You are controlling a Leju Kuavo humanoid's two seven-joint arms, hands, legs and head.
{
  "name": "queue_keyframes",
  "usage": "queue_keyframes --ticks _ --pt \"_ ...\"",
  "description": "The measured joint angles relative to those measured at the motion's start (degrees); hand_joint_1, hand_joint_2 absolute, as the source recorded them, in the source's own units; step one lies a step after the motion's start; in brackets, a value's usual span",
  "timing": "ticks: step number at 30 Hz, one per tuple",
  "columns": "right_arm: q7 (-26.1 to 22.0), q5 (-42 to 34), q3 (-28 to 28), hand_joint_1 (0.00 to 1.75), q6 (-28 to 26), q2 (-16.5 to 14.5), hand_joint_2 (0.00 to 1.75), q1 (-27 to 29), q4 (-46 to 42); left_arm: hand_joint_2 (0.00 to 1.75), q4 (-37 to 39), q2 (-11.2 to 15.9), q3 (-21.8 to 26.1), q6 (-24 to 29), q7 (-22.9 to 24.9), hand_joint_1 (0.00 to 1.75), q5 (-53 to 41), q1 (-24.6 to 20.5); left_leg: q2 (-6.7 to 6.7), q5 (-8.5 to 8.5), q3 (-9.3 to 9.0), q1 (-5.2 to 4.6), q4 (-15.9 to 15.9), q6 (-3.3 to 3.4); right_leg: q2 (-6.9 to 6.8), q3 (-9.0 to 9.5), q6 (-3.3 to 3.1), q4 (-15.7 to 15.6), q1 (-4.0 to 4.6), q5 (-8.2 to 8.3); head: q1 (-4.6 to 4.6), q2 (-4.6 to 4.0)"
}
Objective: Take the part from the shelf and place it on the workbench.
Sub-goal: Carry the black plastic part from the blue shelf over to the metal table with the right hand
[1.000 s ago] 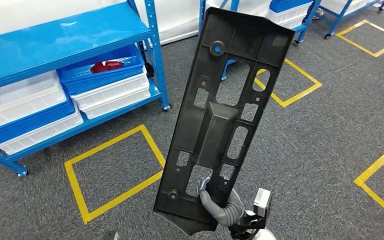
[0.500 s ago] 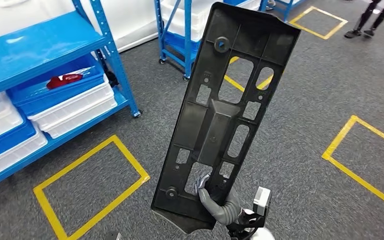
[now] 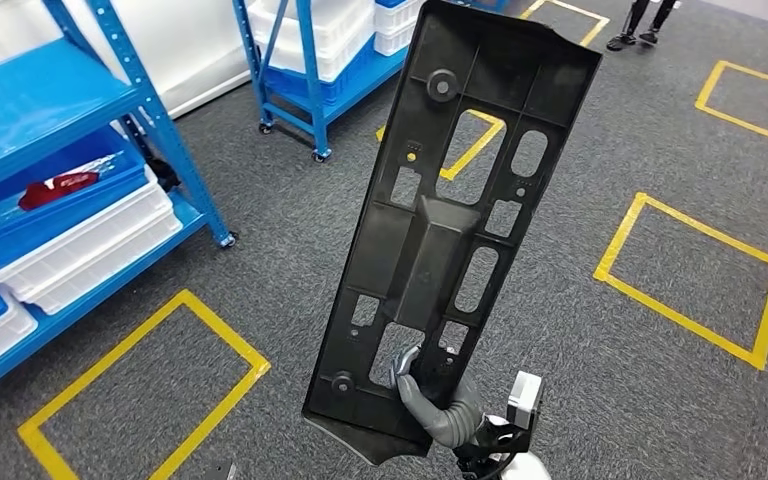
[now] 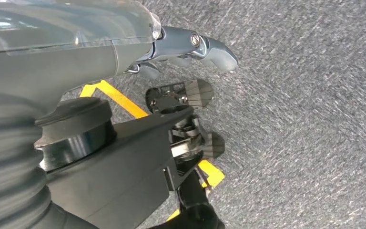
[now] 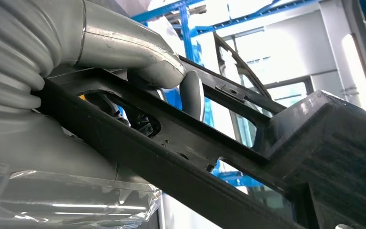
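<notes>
Grey carpet marked with yellow taped squares covers the floor, and blue shelving loaded with white and blue bins is seen at the upper left of the head view, with a second blue rack at the top centre. A pair of legs belonging to a person is glimpsed at the top right edge. The long black plastic part, pierced with cut-outs, is held upright in the middle of the frame, clear of the shelf; it is gripped near its lower end by the right hand, whose fingers are hooked through one of the openings. In the right wrist view the grey thumb is seen pressed against a rib of the part, so the grasp appears firm. The left hand is seen over the carpet in the left wrist view with nothing in it, its fingers loosely extended and apart. No desk is seen in any view, so the carrying step is judged to be in hand: the part has been taken, and the placing is not yet done. For the next move, the desk would have to be brought into view, and the tall part kept steady and lowered flat onto it, since its length could let it swing or strike the shelving.
</notes>
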State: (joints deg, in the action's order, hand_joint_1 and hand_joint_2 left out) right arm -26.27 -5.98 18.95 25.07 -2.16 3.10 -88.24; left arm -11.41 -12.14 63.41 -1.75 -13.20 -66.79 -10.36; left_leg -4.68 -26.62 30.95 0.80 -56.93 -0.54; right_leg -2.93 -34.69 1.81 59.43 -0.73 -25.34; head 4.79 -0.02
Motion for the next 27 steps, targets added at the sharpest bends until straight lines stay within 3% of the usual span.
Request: queue_keyframes --ticks 1,3,5,6,8,9,10,11,13,15,17,19,21,23,24,25,26,27 --pt "0.0 0.0 0.0 1.68 0.0 0.0 1.75 -0.1 0.0 1.75 0.0 0.0 0.0 0.0 0.0 0.00 0.0 0.0 -0.41 -0.13 -0.12 -0.09 -0.1 -0.37 -0.37 0.48 -0.43 -1.0 0.25 0.07 0.01 0.00" --pt "0.0 0.0 0.0 1.68 0.0 0.0 1.75 -0.1 -0.1 1.75 0.0 0.0 0.0 0.0 0.0 0.00 0.0 -0.1 -1.26 -0.28 -0.42 -0.10 0.1 -1.12 0.59 0.34 -1.35 -1.0 0.51 0.06 0.01 0.00" --pt "0.1 0.1 -0.1 1.68 0.1 -0.1 1.75 -0.1 -0.3 1.75 0.0 0.0 0.0 0.0 0.1 0.00 0.0 -0.2 -0.34 -1.34 -0.32 0.07 -1.0 -1.77 1.72 0.52 -2.16 -1.4 0.28 0.29 0.01 0.00" --pt "0.1 0.1 -0.1 1.68 0.1 -0.2 1.75 -0.1 -0.3 1.75 0.0 0.0 0.0 0.0 0.1 0.00 0.0 -0.2 0.89 -2.72 0.51 0.17 -3.0 -1.96 2.28 0.63 -2.55 -1.6 0.14 0.43 0.01 0.00" --pt "0.1 0.1 -0.1 1.68 0.1 -0.5 1.75 -0.2 -0.4 1.75 0.0 0.0 0.0 0.0 0.1 0.00 0.0 0.0 3.42 -6.51 3.97 0.24 -10.5 -2.03 3.50 0.62 -3.11 -1.7 0.26 0.54 0.02 0.00" --pt "0.1 0.1 -0.1 1.68 0.1 -0.6 1.75 -0.2 -0.4 1.75 0.0 0.0 0.0 0.0 0.1 0.00 0.0 0.2 3.89 -7.86 5.84 0.23 -14.3 -1.98 4.23 0.60 -3.26 -1.7 0.44 0.56 0.02 0.00" --pt "0.1 0.1 -0.1 1.68 0.1 -0.6 1.75 -0.1 -0.4 1.75 0.0 0.0 0.0 0.0 0.1 0.00 0.1 0.3 4.09 -8.18 7.04 0.19 -16.5 -1.86 5.03 0.60 -3.34 -1.7 0.64 0.56 0.02 0.00" --pt "0.1 0.1 -0.1 1.68 0.1 -0.6 1.75 -0.1 -0.4 1.75 0.0 0.0 0.0 0.0 0.1 0.00 0.1 0.4 4.20 -7.35 7.28 0.14 -16.6 -1.63 5.84 0.64 -3.38 -1.6 0.84 0.57 0.02 0.00" --pt "0.1 0.1 -0.2 1.68 0.1 -0.6 1.75 -0.1 -0.4 1.75 0.0 0.0 0.0 0.0 0.0 0.00 0.1 0.3 5.27 -3.15 4.77 -0.10 -10.4 -0.69 7.41 0.77 -3.40 -1.5 1.13 0.58 0.02 0.00" --pt "0.1 0.1 -0.2 1.68 0.1 -0.7 1.75 -0.1 -0.4 1.75 0.0 0.1 0.0 0.0 0.0 0.00 0.1 0.2 8.07 -0.26 1.73 -0.23 -3.3 0.43 8.72 0.65 -3.20 -1.3 1.21 0.64 0.01 0.00" --pt "0.2 0.1 -0.2 1.68 0.2 -0.7 1.75 0.0 -0.4 1.75 0.0 0.2 0.0 0.0 0.0 0.00 0.0 0.2 9.41 0.00 0.62 -0.44 -0.7 0.89 9.94 0.25 -2.58 -1.3 0.81 0.83 0.01 0.00" --pt "0.2 0.2 -0.2 1.68 0.3 -0.7 1.75 0.4 -0.6 1.75 0.0 0.0 0.0 0.0 0.0 0.00 -0.1 0.2 8.25 0.36 0.18 -0.35 0.2 0.94 10.92 0.00 -1.85 -1.4 0.62 1.04 0.02 0.00" --pt "0.2 0.2 -0.3 1.68 0.4 -0.6 1.75 0.7 -0.8 1.75 0.0 -0.1 0.0 0.0 0.0 0.00 -0.1 0.0 6.77 0.96 -0.34 0.10 1.4 1.19 8.67 -1.11 -1.22 0.6 0.88 -0.41 0.02 0.00" --pt "0.2 0.2 -0.3 1.68 0.4 -0.6 1.75 0.8 -0.9 1.75 0.0 -0.1 0.0 0.0 0.0 0.00 -0.1 0.2 5.12 1.11 -0.58 0.16 1.8 1.36 5.03 -4.31 -0.54 7.0 0.71 -3.89 0.01 0.00" --pt "0.2 0.2 -0.3 1.68 0.5 -0.5 1.75 0.8 -0.9 1.75 0.0 -0.1 0.0 0.0 0.0 0.00 -0.1 0.4 4.22 1.05 -0.58 0.14 1.8 1.33 4.13 -6.19 -0.18 10.6 0.44 -5.38 0.02 0.00" --pt "0.2 0.2 -0.3 1.68 0.5 -0.5 1.75 0.9 -0.9 1.75 0.0 -0.1 0.0 0.0 0.0 0.00 0.0 0.5 3.36 0.95 -0.58 0.14 1.7 1.22 3.61 -7.45 0.16 13.1 0.14 -5.98 0.02 0.00" --pt "0.2 0.2 -0.3 1.68 0.5 -0.5 1.75 1.0 -0.9 1.75 0.0 -0.1 0.0 0.0 0.0 0.00 0.1 0.6 2.56 0.83 -0.60 0.15 1.7 1.09 3.27 -7.75 0.47 13.6 -0.16 -5.57 0.02 0.00" --pt "0.2 0.2 -0.3 1.68 0.6 -0.5 1.75 1.1 -0.9 1.75 0.0 -0.2 0.0 0.0 0.0 0.00 0.1 0.6 1.81 0.66 -0.63 0.21 1.5 0.90 2.91 -6.74 0.72 11.7 -0.42 -4.13 0.02 0.00"
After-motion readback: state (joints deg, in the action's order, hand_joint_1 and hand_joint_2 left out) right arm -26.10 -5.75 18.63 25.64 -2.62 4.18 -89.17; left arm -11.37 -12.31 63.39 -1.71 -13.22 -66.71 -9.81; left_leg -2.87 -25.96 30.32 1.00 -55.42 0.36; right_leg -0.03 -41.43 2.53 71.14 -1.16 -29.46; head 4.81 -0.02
